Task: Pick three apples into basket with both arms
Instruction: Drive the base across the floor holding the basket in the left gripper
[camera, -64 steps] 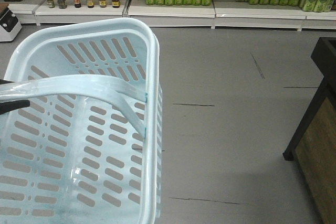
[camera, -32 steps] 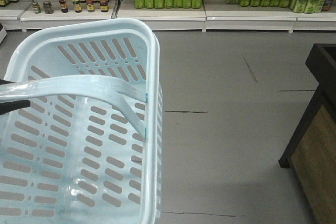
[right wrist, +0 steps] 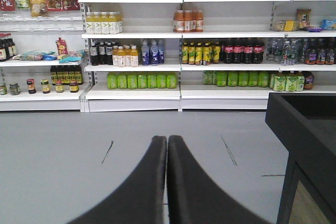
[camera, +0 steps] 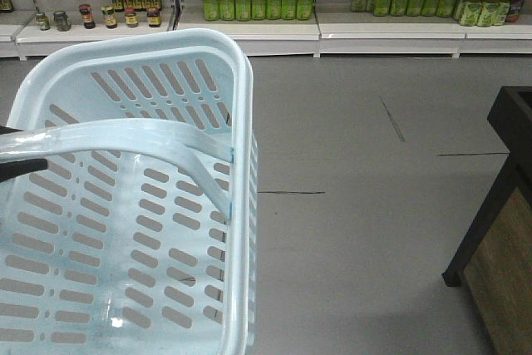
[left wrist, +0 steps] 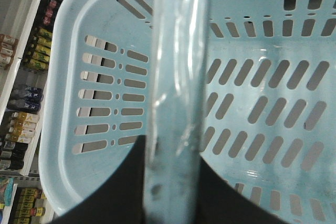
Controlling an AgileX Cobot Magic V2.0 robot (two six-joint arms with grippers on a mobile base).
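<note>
Shelves [camera: 249, 24] drifted left, left gripper [left wrist: 172, 149] clamps handle [left wrist: 176, 51] of basket [left wrist: 52, 129]

Stocked shelves [right wrist: 131, 92]; grey floor [camera: 357, 230]; black stand [camera: 517, 114]

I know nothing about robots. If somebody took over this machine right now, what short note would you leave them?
Left gripper: shut around the handle of the basket, carrying it above the floor.
Right gripper: shut, empty, pointing toward the shop shelves.
Fruit: no apples show in any view, and the basket holds nothing.
Done: the basket is in hand.
Left: find three apples and put them in the basket.
</note>
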